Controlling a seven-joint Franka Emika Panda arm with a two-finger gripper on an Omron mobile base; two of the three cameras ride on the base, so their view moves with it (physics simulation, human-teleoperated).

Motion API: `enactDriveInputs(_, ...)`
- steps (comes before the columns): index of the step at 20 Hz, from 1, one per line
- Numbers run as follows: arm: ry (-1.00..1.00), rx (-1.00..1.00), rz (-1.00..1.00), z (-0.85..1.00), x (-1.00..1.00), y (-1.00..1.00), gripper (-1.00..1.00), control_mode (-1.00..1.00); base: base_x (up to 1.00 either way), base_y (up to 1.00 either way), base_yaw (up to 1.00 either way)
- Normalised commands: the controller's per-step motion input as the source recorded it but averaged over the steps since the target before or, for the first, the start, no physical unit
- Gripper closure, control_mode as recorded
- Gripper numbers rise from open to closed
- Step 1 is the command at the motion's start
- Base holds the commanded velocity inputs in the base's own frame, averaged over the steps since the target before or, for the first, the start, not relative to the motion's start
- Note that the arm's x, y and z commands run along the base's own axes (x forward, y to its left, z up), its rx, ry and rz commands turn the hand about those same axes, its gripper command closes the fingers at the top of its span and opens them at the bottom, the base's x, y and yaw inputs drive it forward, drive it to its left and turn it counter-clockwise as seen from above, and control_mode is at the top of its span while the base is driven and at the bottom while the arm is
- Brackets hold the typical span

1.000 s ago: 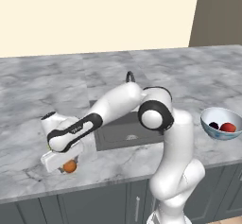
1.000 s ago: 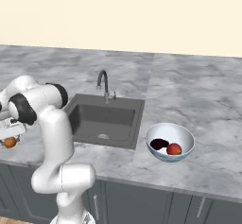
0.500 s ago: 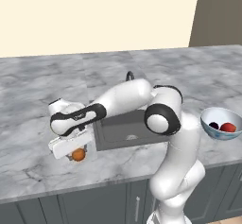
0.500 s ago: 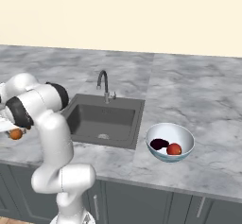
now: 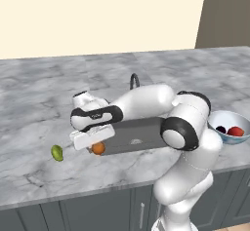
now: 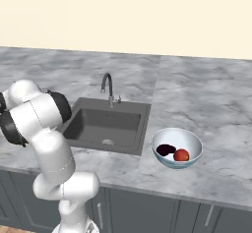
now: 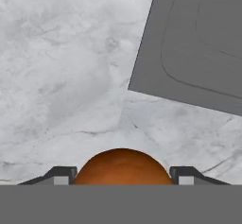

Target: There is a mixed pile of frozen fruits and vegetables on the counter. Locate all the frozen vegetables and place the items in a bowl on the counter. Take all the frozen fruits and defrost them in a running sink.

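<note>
1. Orange ball (image 7: 122, 166) sits clamped between the tool's (image 5: 97, 144) fingers, above the bench (image 5: 44, 98) right by the sink (image 5: 141, 132) edge.
2. I'd carry it level over the basin and let go low so it doesn't bounce.
3. Yellow-green oval (image 5: 57, 152) waits nearby; eggplant (image 6: 166, 150) and red ball (image 6: 181, 155) are in the bowl (image 6: 193, 141).
4. No labels or writing anywhere but on the arm.

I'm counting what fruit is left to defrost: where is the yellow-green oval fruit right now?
In the left base view the yellow-green fruit lies on the counter, left of the sink and left of the gripper holding the orange ball.
</note>
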Motion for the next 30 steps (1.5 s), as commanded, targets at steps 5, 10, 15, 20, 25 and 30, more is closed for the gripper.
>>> enactDriveInputs(5, 0.01, 0.11, -0.08, 0.22, 0.38, -0.69, 1.00, -1.00, 0.00, 0.00, 0.00)
enactDriveInputs(10, 0.05, 0.07, -0.07, 0.01, 0.40, -0.55, 1.00, -1.00, 0.00, 0.00, 0.00)
enactDriveInputs(15, 0.00, 0.02, -0.07, -0.02, 0.66, -0.30, 1.00, -1.00, 0.00, 0.00, 0.00)
enactDriveInputs(20, 0.00, -0.03, -0.07, -0.05, 0.66, -0.04, 1.00, -1.00, 0.00, 0.00, 0.00)
enactDriveInputs(25, 0.01, -0.06, -0.04, -0.02, 0.72, -0.31, 1.00, -1.00, 0.00, 0.00, 0.00)
enactDriveInputs(30, 0.00, -0.01, -0.05, -0.33, 0.42, -0.38, 1.00, -1.00, 0.00, 0.00, 0.00)
